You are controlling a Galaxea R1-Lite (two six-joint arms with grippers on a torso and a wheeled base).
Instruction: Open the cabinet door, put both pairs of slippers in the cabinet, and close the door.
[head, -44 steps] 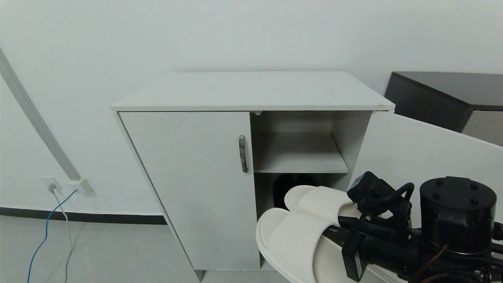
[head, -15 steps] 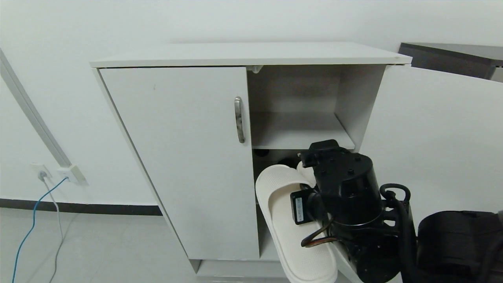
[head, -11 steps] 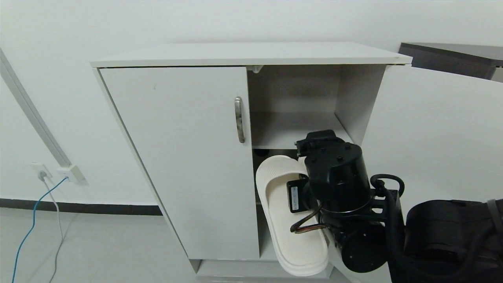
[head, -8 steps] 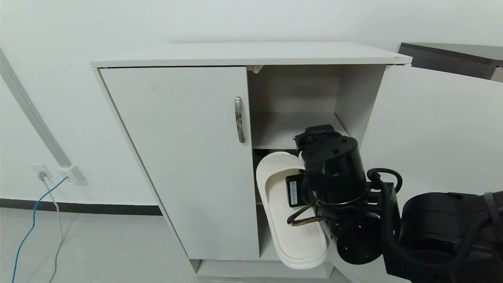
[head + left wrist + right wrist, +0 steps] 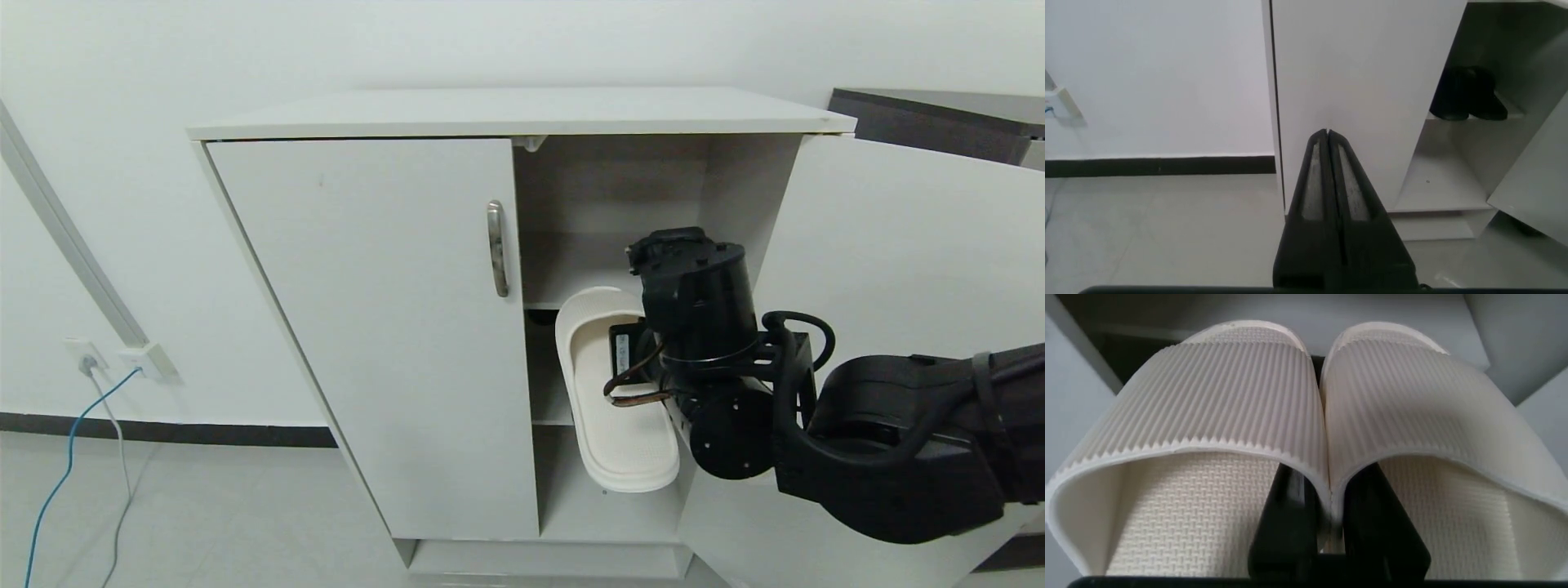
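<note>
Where slippers overlap shelf edge, doorway gapes.

A white wall is spanning the upper part of the head view. At the left edge, a grey trunking strip is slanting down it to a small junction box, with a socket sitting just beside. A blue cable is trailing from there toward the lower left corner, across a black baseboard and onto the grey floor. A dark piece of furniture is standing at the upper right.
</note>
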